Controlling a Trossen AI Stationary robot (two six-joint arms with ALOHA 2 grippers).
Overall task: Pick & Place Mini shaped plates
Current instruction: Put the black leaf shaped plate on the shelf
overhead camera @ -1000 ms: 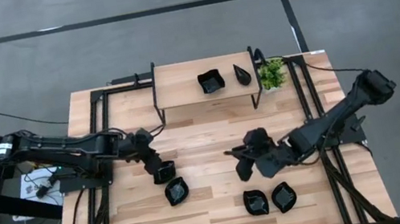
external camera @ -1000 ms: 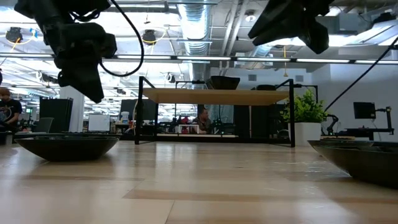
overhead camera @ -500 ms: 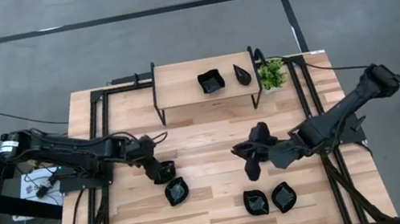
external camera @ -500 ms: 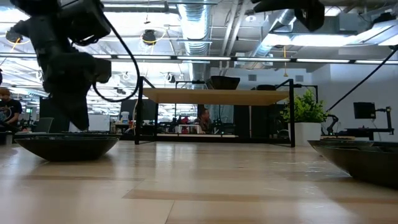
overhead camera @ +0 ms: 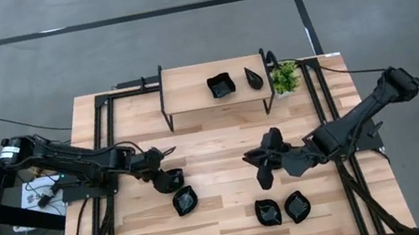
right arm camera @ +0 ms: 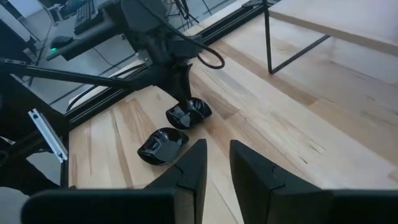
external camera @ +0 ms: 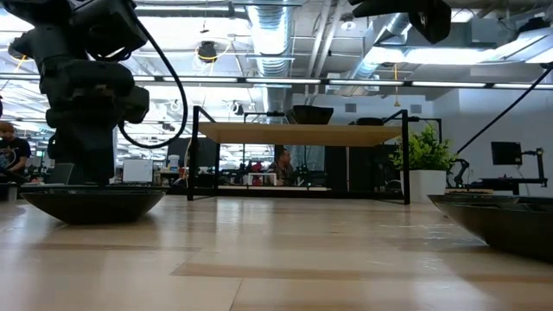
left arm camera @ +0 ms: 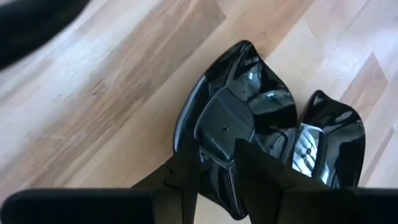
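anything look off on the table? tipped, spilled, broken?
Nothing stands out. Two plates sit on the raised shelf, two lie near the left gripper, which is down on one of them, and two more lie at the front right. All are upright, none visibly chipped. The potted plant stands upright.

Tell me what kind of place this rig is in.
Probably an open lab or workshop: exposed ceiling ducts, desks with monitors behind the wooden table, and a bare grey concrete floor.

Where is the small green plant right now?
In the high view, the plant stands at the table's far right, just beside the raised shelf that carries two black dishes.
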